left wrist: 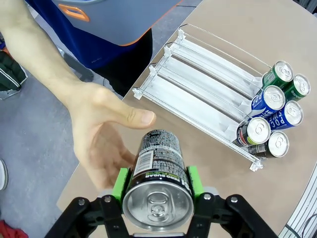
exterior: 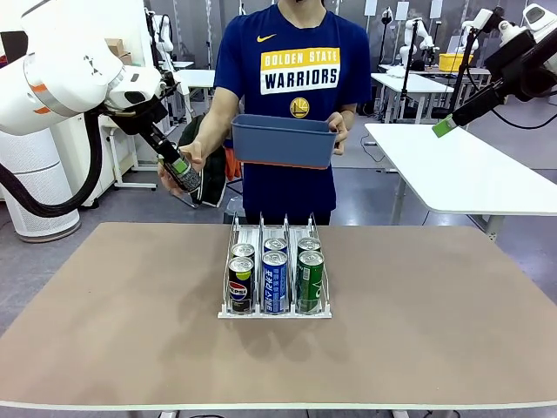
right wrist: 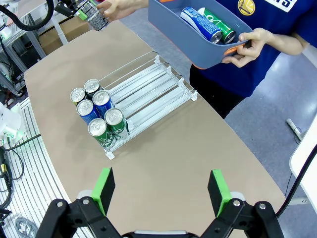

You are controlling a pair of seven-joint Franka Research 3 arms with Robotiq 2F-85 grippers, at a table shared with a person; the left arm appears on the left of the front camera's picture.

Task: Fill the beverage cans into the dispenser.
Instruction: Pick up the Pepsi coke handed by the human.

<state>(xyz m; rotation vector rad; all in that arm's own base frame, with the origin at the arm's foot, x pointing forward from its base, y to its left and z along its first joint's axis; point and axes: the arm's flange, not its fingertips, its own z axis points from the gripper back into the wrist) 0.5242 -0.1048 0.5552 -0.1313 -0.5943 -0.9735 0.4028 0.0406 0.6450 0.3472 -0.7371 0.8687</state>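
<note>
My left gripper (exterior: pixel 177 165) (left wrist: pixel 157 174) is shut on a dark beverage can with a yellow-green band (exterior: pixel 183 174) (left wrist: pixel 159 166), held in the air off the table's far left corner. The person's open hand (left wrist: pixel 101 131) cups the can from beside it. The dispenser (exterior: pixel 276 312) (left wrist: pixel 198 82) (right wrist: pixel 148 91) stands mid-table with several beverage cans (exterior: pixel 275 277) (right wrist: pixel 99 116) at its near end, two in each lane. My right gripper (exterior: pixel 446 126) (right wrist: pixel 161 191) hangs open and high at the right, with nothing between its fingers.
The person stands at the far edge holding a blue-grey bin (exterior: pixel 283 141) (right wrist: pixel 190 37) with a blue-white can and a green can (right wrist: pixel 208 22) inside. The far halves of the dispenser lanes are free. A white table (exterior: pixel 470 170) stands behind at the right.
</note>
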